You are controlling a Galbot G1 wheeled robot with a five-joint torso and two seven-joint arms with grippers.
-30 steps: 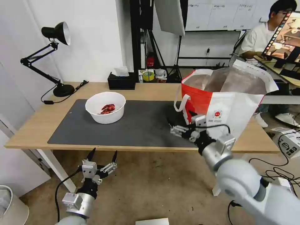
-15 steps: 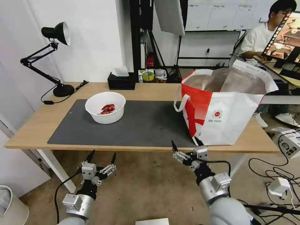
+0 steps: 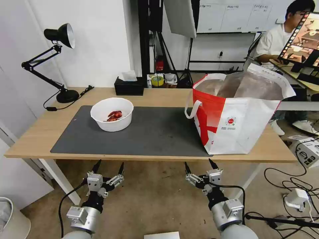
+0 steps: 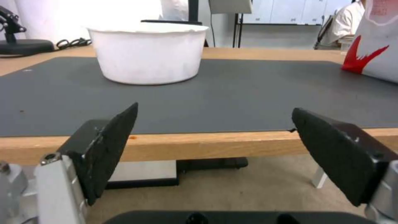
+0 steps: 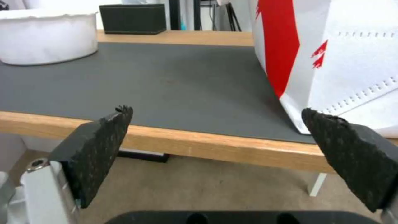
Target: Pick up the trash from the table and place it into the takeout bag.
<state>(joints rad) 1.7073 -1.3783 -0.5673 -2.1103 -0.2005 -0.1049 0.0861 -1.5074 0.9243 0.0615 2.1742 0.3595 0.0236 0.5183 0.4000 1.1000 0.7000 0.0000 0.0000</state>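
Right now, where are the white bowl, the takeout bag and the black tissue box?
white bowl (image 3: 112, 114): head view, inner wall.
takeout bag (image 3: 232, 122): head view, white front panel.
black tissue box (image 3: 129, 88): head view, front face.

A studio-like lab. Beyond the right gripper (image 3: 198, 165) stand light stands (image 3: 186, 71), a whiteboard (image 3: 229, 15) and floor cables (image 3: 292, 181).

You find no lettering you can read anywhere here. The takeout bag (image 3: 239, 113) carries a small round red logo (image 3: 231, 120) with tiny lines of print beneath it, too small for you to make out. The whiteboard (image 3: 232, 15) behind shows faint marks, likewise illegible.
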